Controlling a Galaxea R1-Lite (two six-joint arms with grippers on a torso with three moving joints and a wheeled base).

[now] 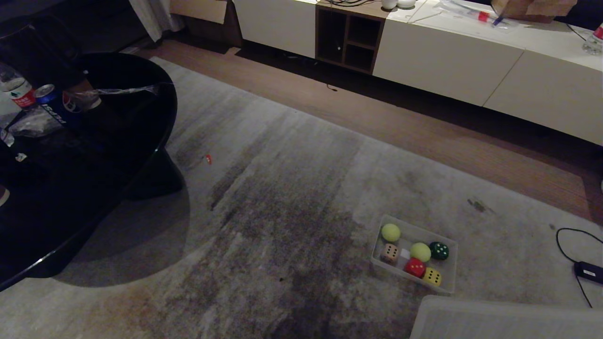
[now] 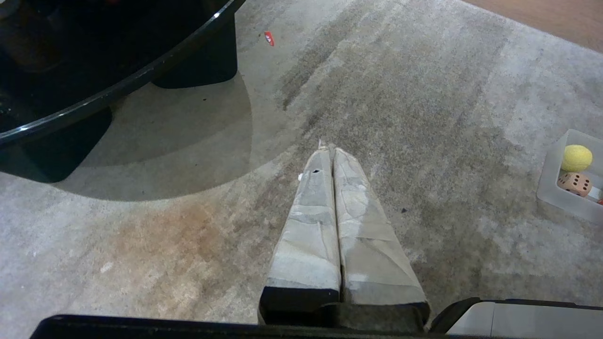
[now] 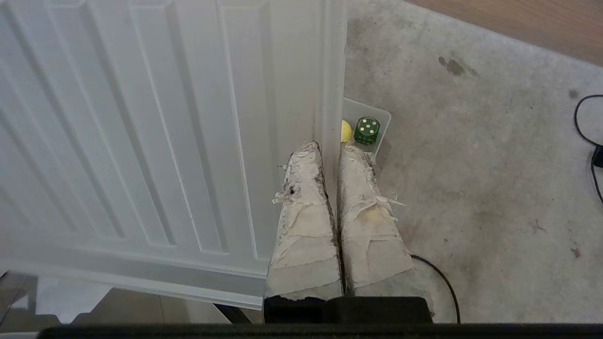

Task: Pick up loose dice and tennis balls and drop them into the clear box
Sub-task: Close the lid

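The clear box point(image 1: 453, 269) sits on the grey carpet at the lower right of the head view. Inside it lie two tennis balls point(image 1: 390, 232) point(image 1: 420, 252) and several dice: beige-pink point(image 1: 389, 253), dark green point(image 1: 439, 250), red point(image 1: 415, 267) and yellow point(image 1: 432, 277). Neither arm shows in the head view. My left gripper point(image 2: 328, 149) is shut and empty above bare carpet, with the box point(image 2: 549, 183) off to its side. My right gripper point(image 3: 332, 146) is shut on the edge of the ribbed lid point(image 3: 165, 127), holding it, short of the dark green die point(image 3: 367, 130).
A black round table point(image 1: 118, 155) with a bottle and cans fills the left. The ribbed translucent lid point(image 1: 506, 320) is held up just in front of the box. A black cable and adapter point(image 1: 589, 270) lie at the right. A white cabinet point(image 1: 447, 56) runs along the back.
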